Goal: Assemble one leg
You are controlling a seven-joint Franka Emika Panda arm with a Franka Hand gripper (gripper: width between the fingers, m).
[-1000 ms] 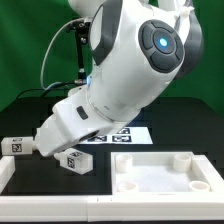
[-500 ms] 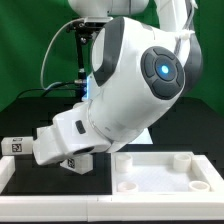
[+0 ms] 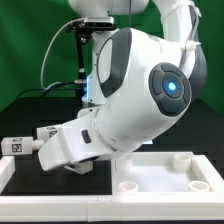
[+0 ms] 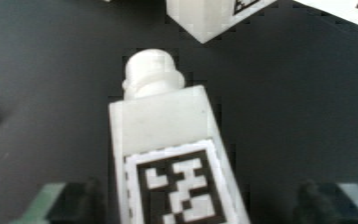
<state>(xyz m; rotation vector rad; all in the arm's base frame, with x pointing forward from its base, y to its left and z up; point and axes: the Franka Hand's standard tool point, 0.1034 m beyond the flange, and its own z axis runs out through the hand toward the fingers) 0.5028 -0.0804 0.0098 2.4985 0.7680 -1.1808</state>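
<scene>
**A:** White leg (image 4: 167, 130) lies flat on the black table (image 3: 30, 180), straight under the wrist camera. Tag face up, rounded peg (image 4: 153, 70) pointing away from the gripper (image 4: 202, 200).

**B:** Jaws?

**A:** Wide apart, nothing held. One finger (image 4: 78, 200) on each side of the tagged end. One sits close to the leg's side, the other has a clear gap. No contact I can confirm.

**B:** So pre-grasp.

**A:** My read, yes. With the fingers straddling the long sides, closing would pinch across the narrow width and leave the peg end free. That makes sense if the peg goes into a socket.

**B:** Where is that in the scene?

**A:** Exterior view's left part of the table. The gripper hides part of the leg in that view, and the arm (image 3: 140, 90) fills most of the picture. The tray piece (image 3: 165, 178) with the raised rim is at the exterior view's right, on the near side, apart from the gripper.

**B:** Other parts?

**A:** Spare leg (image 3: 15, 144) at the exterior view's far left, beside the gripper. Can't tell if they touch. Wrist view also shows another tagged block (image 4: 208, 18) just beyond the peg, with a gap between them.

**B:** Risk?

**A:** Off-centre fingers. I'd expect the close one to touch first and nudge the leg sideways. The tagged block is near enough to matter if the leg slides forward. Centre, then close.
</scene>
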